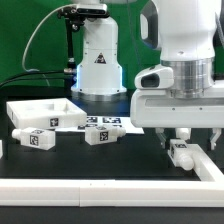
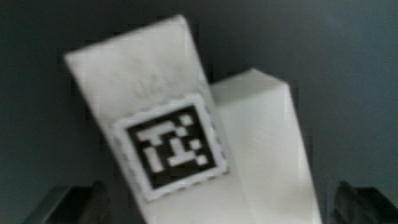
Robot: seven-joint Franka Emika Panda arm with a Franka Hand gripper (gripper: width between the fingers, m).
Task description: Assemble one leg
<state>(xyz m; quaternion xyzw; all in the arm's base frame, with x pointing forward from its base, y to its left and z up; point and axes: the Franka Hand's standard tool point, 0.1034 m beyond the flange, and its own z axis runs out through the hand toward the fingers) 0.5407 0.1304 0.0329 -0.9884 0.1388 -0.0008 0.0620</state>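
A white leg with black-and-white tags lies on the dark table at the exterior view's right. My gripper hangs right over it, open, with one finger on each side of the leg. In the wrist view the leg fills the middle, its tag facing the camera. The dark fingertips show at the two lower corners, apart from the leg's sides. The gripper holds nothing.
Two more legs lie at the exterior view's left and middle. A large white tray-like panel sits behind them, the marker board beside it. A white rail runs along the front. The arm's base stands behind.
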